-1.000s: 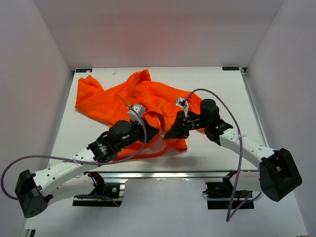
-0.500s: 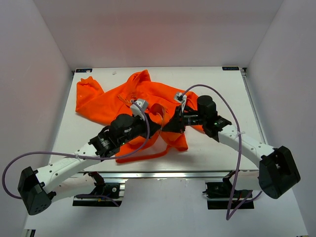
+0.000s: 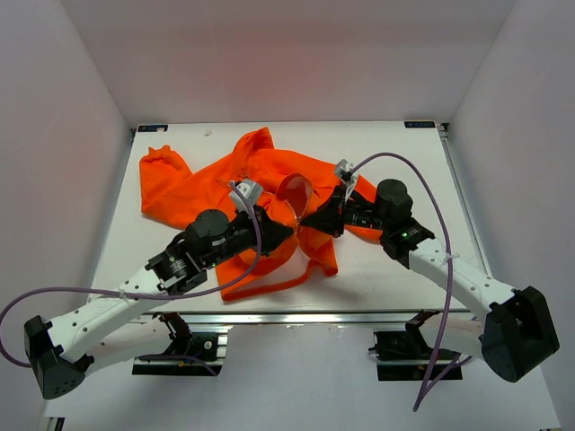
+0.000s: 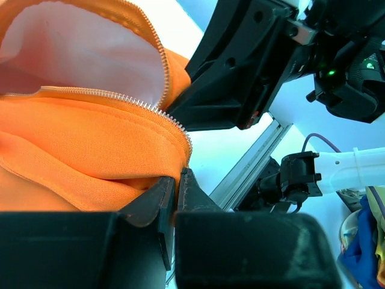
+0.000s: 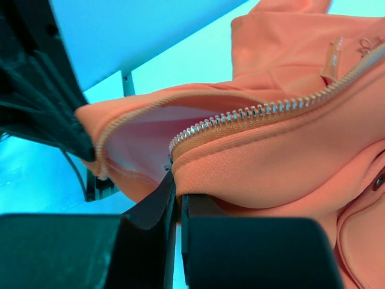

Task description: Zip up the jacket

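Hoisted farther, the bright orange fabric jacket [image 3: 269,171] gapes. My left gripper [image 4: 177,174] and right gripper [image 5: 177,183], nearly touching, clamp its front edges.

The left end effector [image 4: 178,174] is matte black, and its two fingers [image 4: 150,201] taper to thin, flat tips. The right end effector [image 5: 176,180] has the same build. Just behind each sits a small pale grey camera block [image 3: 246,189], and from it a purple cable [image 3: 90,289] trails away along the arm. Behind the left end effector, the left arm [image 3: 117,310] is made of rounded white link shells and black cylindrical motor housings, and ends in a blocky black base joint [image 3: 49,359]. The right arm [image 3: 458,274] matches it. A green light [image 4: 329,73] glows on the black housing behind the right end effector.
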`<state>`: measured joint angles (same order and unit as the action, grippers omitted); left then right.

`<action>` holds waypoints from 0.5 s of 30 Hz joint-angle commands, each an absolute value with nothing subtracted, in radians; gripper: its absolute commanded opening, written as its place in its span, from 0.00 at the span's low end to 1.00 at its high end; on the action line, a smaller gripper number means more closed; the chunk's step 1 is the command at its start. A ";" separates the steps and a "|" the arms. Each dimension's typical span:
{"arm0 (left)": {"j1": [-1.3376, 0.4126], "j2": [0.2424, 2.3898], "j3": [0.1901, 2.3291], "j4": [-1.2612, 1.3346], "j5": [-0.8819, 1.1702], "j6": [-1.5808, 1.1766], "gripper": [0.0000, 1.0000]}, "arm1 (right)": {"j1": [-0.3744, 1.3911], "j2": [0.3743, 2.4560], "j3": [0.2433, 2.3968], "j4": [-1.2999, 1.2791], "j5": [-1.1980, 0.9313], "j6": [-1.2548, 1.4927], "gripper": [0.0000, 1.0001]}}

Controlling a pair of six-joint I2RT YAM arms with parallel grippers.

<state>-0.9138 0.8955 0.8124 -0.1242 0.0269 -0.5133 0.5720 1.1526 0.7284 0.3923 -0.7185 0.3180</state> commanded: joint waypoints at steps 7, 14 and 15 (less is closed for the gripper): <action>-0.923 0.825 0.834 -0.098 -0.072 -0.460 0.00 | 0.561 1.105 0.795 0.364 -0.819 0.308 0.00; -0.923 0.831 0.808 -0.051 -0.087 -0.463 0.00 | 0.560 1.054 0.795 0.245 -0.842 0.298 0.00; -0.923 0.839 0.801 -0.046 -0.081 -0.466 0.00 | 0.560 1.048 0.787 0.248 -0.851 0.302 0.00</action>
<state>-0.9142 0.8444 0.8089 -0.1120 -0.0769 -0.4717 0.5610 1.0840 0.7578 0.2516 -0.8001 0.3088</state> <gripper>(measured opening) 0.143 0.034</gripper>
